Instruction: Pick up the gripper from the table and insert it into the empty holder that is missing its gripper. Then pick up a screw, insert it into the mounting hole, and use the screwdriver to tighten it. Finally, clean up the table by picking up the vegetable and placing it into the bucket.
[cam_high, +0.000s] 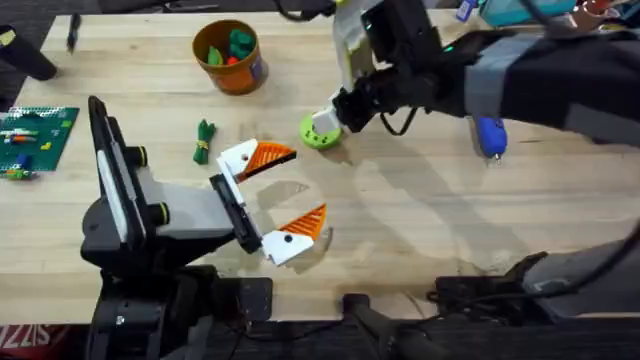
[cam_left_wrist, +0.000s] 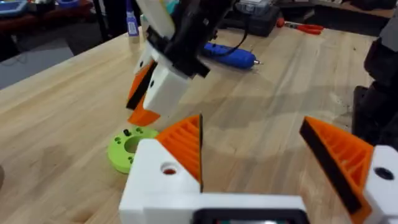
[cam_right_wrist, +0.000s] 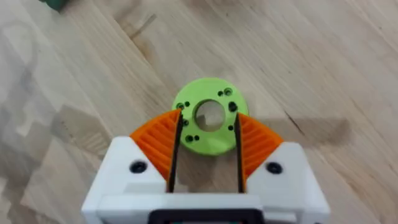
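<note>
Orange ribbed pads tip both robot hands above the pale wooden bench (cam_high: 420, 210). In the overhead view the left hand (cam_high: 285, 195) reaches from the lower left with its two white fingers spread wide apart, released, nothing between them, hovering over bare wood near the bench's middle. The right hand (cam_high: 325, 125) comes in from the upper right and points down at the bright green disc (cam_high: 318, 135). Its wrist view shows the right hand (cam_right_wrist: 207, 140) with its pads on either side of the green disc (cam_right_wrist: 210, 123), a gap still between them; I cannot tell whether the pads touch the disc's rim or merely straddle it. From the left wrist view the right hand (cam_left_wrist: 152, 93) stands just over the green disc (cam_left_wrist: 129, 146), with the left hand (cam_left_wrist: 255, 155) parted in the foreground.

Just left of the left hand's upper finger lies the vegetable (cam_high: 204, 141), dark green, flat on the wood and apart from everything. Beyond it, near the far edge, stands the bucket (cam_high: 229, 56), orange, with green and red toy pieces inside. Blue against the wood, the screwdriver (cam_high: 490, 135) lies to the right, partly under the right arm; it also lies beyond that arm in the left wrist view (cam_left_wrist: 227, 56). A green building plate (cam_high: 32, 135) sits at the bench's left edge.
</note>
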